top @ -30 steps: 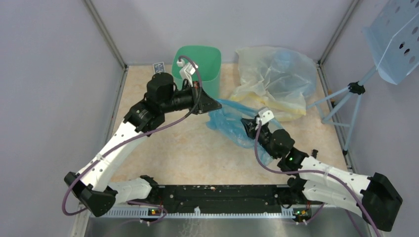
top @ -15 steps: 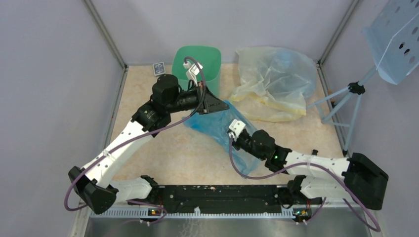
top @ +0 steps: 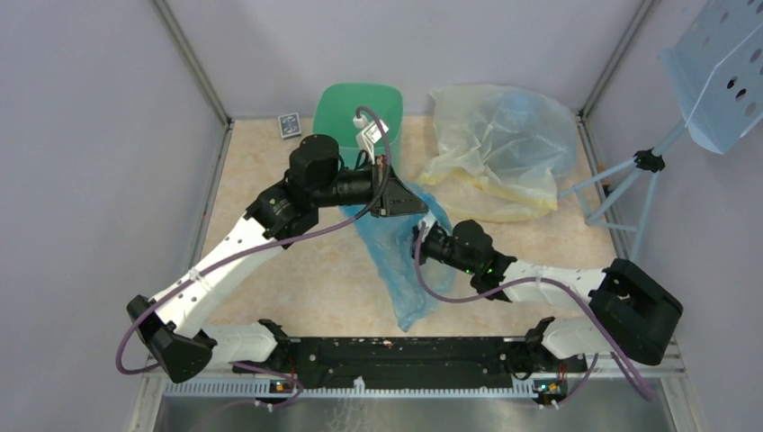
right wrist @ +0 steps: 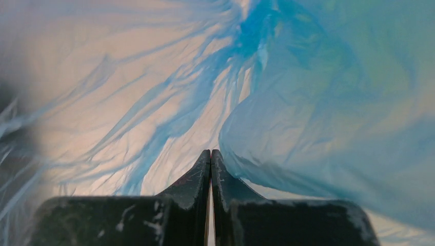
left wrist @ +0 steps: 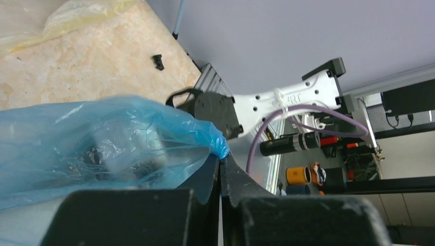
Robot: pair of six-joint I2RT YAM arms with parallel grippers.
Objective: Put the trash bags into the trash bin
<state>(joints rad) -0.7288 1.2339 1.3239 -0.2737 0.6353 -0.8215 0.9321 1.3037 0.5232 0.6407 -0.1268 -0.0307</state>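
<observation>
Rightward, left pincer point(left wrist: 220, 163), pinching blue bag point(left wrist: 102, 148)

The top external camera looks steeply down from behind the arm bases point(top: 396, 351) over the whole desk point(top: 306, 288). The wrist cameras look close along the left gripper point(left wrist: 220, 163) and right gripper point(right wrist: 211, 154). All views share the blue trash bag point(top: 396, 261).

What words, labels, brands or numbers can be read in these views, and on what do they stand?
No text can be read with confidence.
white arm link: faint lettering by the cable tie, too blurred to read.
small dark card box: a printed pattern, too small to read.
blue trash bag, yellowish trash bag, green trash bin: no print visible.
</observation>
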